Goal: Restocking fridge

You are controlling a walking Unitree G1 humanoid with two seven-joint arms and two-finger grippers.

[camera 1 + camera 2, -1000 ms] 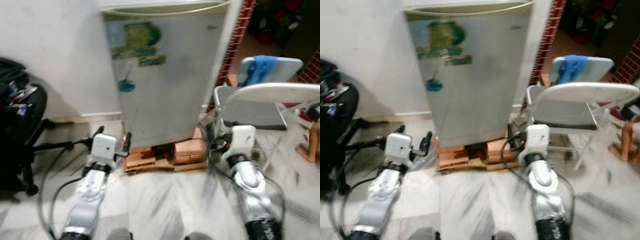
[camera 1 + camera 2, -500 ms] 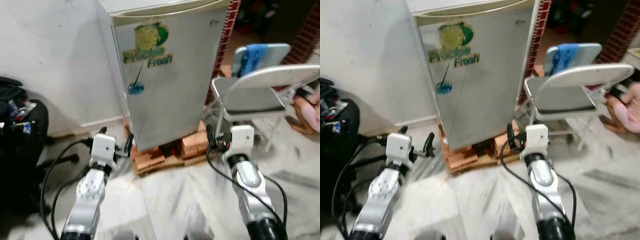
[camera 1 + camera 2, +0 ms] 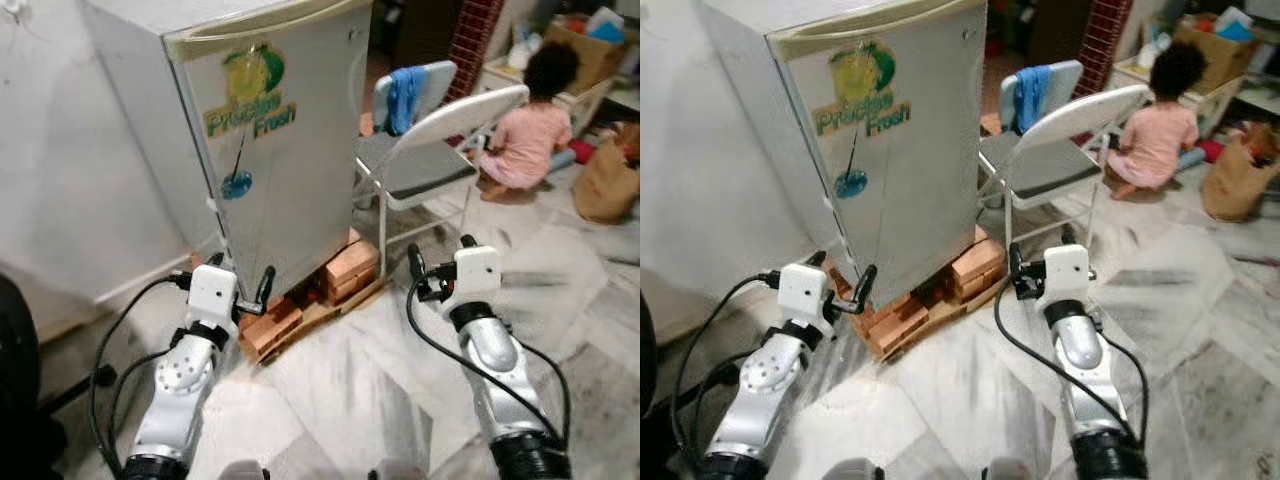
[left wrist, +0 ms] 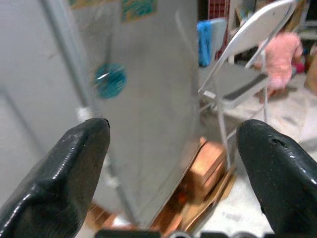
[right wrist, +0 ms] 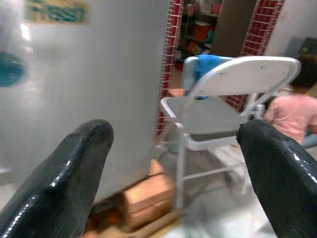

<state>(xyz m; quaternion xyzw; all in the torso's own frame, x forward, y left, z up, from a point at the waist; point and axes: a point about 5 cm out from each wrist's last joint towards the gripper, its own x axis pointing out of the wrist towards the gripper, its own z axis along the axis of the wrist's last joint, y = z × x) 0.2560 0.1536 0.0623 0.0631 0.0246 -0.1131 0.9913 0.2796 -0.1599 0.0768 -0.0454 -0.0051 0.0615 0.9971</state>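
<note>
My left gripper (image 3: 240, 275) has its two black fingers (image 4: 64, 173) spread wide apart with nothing between them; through the gap I see the fridge (image 4: 143, 99) door with a round blue sticker (image 4: 110, 79) on it. My right gripper (image 3: 440, 262) is likewise spread, empty, its fingers (image 5: 69, 173) framing the fridge's side and a white folding chair (image 5: 233, 94) beyond.

From the head camera I have both silver arms raised in front of me, the left one low before the fridge's front corner, the right one out over the marble floor (image 3: 330, 390) near the chair legs. The fridge (image 3: 270, 130) is a small grey unit, door closed, with a green and yellow logo sticker, standing on a stack of bricks (image 3: 345, 270) and wooden boards against a white wall (image 3: 60, 150). The folding chair (image 3: 430, 150) stands just beside the fridge with a blue cloth (image 3: 402, 95) draped on the back of another chair behind it. Further right a person in a pink top (image 3: 525, 140) sits on the floor, near a brown bag (image 3: 605, 180).
</note>
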